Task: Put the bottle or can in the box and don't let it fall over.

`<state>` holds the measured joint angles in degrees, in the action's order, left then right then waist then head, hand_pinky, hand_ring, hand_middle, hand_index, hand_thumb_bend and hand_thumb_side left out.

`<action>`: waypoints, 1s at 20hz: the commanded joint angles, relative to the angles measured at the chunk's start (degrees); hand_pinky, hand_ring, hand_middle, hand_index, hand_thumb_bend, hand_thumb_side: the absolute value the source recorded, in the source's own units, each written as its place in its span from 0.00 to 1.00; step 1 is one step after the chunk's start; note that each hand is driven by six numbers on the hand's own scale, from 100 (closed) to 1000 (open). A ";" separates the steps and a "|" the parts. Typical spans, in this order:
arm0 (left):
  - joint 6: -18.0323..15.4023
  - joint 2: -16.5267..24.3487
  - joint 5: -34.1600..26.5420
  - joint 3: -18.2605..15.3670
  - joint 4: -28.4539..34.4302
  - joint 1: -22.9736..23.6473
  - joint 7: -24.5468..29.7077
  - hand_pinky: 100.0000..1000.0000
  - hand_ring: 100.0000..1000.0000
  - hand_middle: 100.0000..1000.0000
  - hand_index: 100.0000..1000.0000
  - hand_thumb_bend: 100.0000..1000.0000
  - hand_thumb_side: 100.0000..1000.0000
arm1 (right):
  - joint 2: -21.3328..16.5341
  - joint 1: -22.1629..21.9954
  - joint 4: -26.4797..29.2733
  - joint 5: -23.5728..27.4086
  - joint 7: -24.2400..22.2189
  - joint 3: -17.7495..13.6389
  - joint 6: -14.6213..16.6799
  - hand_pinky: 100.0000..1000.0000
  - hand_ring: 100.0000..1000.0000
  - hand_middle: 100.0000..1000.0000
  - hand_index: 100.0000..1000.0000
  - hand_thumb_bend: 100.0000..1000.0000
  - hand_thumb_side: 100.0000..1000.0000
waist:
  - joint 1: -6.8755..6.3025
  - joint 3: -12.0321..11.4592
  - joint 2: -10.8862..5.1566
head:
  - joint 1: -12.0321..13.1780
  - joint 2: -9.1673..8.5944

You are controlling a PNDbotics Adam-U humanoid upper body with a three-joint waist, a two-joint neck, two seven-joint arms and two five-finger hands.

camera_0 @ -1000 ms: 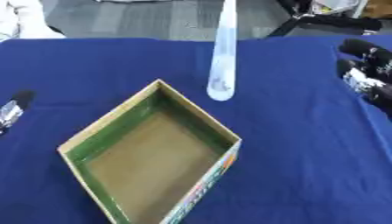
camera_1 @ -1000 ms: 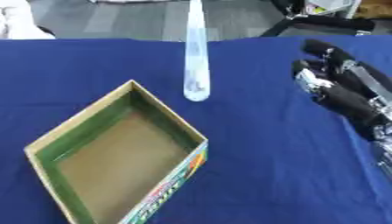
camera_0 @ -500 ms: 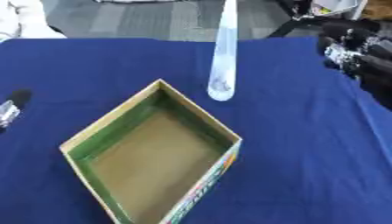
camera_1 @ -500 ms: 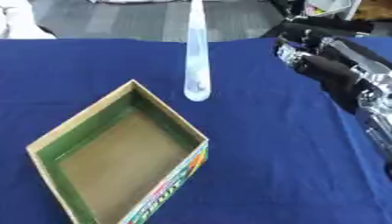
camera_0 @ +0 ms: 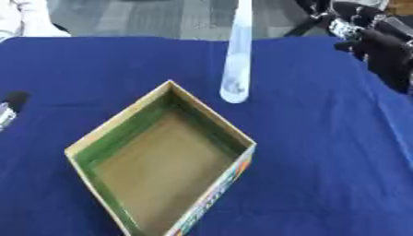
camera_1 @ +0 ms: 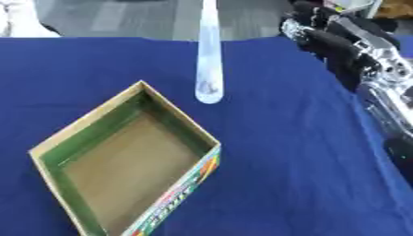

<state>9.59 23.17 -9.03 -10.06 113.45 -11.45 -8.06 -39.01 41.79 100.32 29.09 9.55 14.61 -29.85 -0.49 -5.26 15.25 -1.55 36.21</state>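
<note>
- Two views differ: your right hand [camera_1: 322, 34] shows fullest in the right eye view, fingers open, holding nothing.
- Left of that hand, well apart, the clear bottle [camera_0: 236, 60] stands upright.
- Nearer you, the box [camera_0: 157, 161] sits open.
- Your left hand [camera_0: 8, 108] barely shows; I cannot tell its fingers.

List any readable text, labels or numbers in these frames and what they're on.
None can be read.
Box: coloured print on the outer side wall, too blurred to read.
Bottle: clear, with a small dark mark near its base, not legible as text.
Cloth: plain blue, no print.
</note>
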 commanded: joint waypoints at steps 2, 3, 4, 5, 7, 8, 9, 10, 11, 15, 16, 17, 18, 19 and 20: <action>-0.10 0.79 -0.26 -0.03 1.14 -0.81 0.40 1.00 1.00 1.00 0.92 0.56 0.00 | -0.18 2.32 -1.40 -1.77 0.41 0.41 0.85 1.00 1.00 1.00 1.00 0.00 0.39 | 0.05 -0.70 -0.52 | -0.67 -0.36; -0.12 0.76 -0.28 0.00 1.14 -0.93 0.45 1.00 1.00 1.00 0.92 0.56 0.00 | -0.01 2.66 -1.71 -2.50 0.44 0.48 1.25 1.00 1.00 1.00 1.00 0.00 0.39 | 0.06 -0.97 -0.40 | -0.86 -0.52; -0.15 0.74 -0.29 0.02 1.14 -1.02 0.48 1.00 1.00 1.00 0.92 0.56 0.00 | 0.19 2.97 -2.16 -3.20 0.50 0.53 1.60 1.00 1.00 1.00 1.00 0.00 0.39 | 0.07 -1.26 -0.28 | -1.04 -0.68; -0.18 0.72 -0.30 0.03 1.14 -1.07 0.51 1.00 1.00 1.00 0.92 0.56 0.00 | 0.44 3.31 -2.79 -3.83 0.67 0.59 1.85 1.00 1.00 1.00 1.00 0.00 0.39 | 0.07 -1.54 -0.18 | -1.22 -0.81; -0.22 0.65 -0.29 0.04 1.14 -1.09 0.56 1.00 1.00 1.00 0.92 0.56 0.00 | 1.20 4.05 -4.47 -4.75 1.24 0.71 2.24 1.00 1.00 1.00 1.00 0.00 0.39 | 0.06 -1.94 0.00 | -1.57 -0.94; -0.22 0.56 -0.29 0.05 1.14 -1.07 0.58 1.00 1.00 1.00 0.92 0.56 0.00 | 1.75 4.48 -5.33 -4.92 1.52 0.78 2.60 1.00 1.00 1.00 1.00 0.00 0.40 | 0.03 -2.05 0.06 | -1.71 -0.93; -0.18 0.37 -0.27 0.03 1.14 -1.02 0.59 1.00 1.00 1.00 0.92 0.56 0.00 | 2.41 5.04 -6.09 -5.46 1.98 0.77 3.36 1.00 1.00 1.00 1.00 0.00 0.41 | -0.02 -2.13 0.15 | -1.81 -0.86; -0.10 0.17 -0.23 0.02 1.14 -0.92 0.60 1.00 1.00 1.00 0.92 0.56 0.00 | 2.92 5.54 -6.80 -6.25 2.32 0.87 4.17 1.00 1.00 1.00 1.00 0.00 0.41 | -0.06 -2.18 0.22 | -1.87 -0.72; 0.01 -0.03 -0.15 0.06 1.14 -0.78 0.66 1.00 1.00 1.00 0.92 0.56 0.00 | 3.31 6.01 -7.55 -7.50 2.58 1.01 5.00 1.00 1.00 1.00 1.00 0.00 0.40 | -0.09 -2.17 0.25 | -1.93 -0.51; 0.20 -0.36 0.09 0.16 1.14 -0.47 0.92 1.00 1.00 1.00 0.92 0.56 0.00 | 5.22 7.14 -11.60 -10.07 2.57 1.59 6.40 1.00 1.00 1.00 1.00 0.00 0.39 | -0.22 -2.10 0.20 | -2.00 -0.35; 0.17 -0.37 0.10 0.16 1.14 -0.48 0.94 1.00 1.00 1.00 0.92 0.56 0.00 | 5.60 7.29 -12.54 -10.18 2.49 1.78 6.43 1.00 1.00 1.00 1.00 0.00 0.38 | -0.25 -2.08 0.20 | -2.03 -0.35; 0.16 -0.39 0.08 0.15 1.14 -0.50 0.95 1.00 1.00 1.00 0.92 0.56 0.00 | 5.97 7.40 -13.32 -10.04 2.29 1.99 6.41 1.00 1.00 1.00 1.00 0.00 0.38 | -0.28 -2.06 0.19 | -2.07 -0.39; 0.17 -0.41 0.06 0.14 1.14 -0.51 0.96 1.00 1.00 1.00 0.92 0.55 0.00 | 6.29 7.50 -13.86 -9.83 2.10 2.14 6.42 1.00 1.00 1.00 1.00 0.00 0.38 | -0.29 -2.04 0.18 | -2.09 -0.41; 0.19 -0.43 0.02 0.16 1.14 -0.53 0.98 1.00 1.00 1.00 0.92 0.55 0.00 | 6.68 7.61 -14.22 -9.66 1.94 2.30 6.42 1.00 1.00 1.00 1.00 0.00 0.38 | -0.31 -2.03 0.14 | -2.05 -0.39; 0.20 -0.44 -0.02 0.17 1.14 -0.56 1.00 1.00 1.00 1.00 0.92 0.55 0.00 | 6.98 7.73 -14.43 -9.55 1.83 2.41 6.43 1.00 1.00 1.00 1.00 0.00 0.39 | -0.33 -2.01 0.12 | -1.98 -0.34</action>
<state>9.87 22.10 -9.00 -9.72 113.45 -11.64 -7.31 -31.63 48.30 86.01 19.59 11.61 17.23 -23.65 -0.64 -7.34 16.34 -3.48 36.11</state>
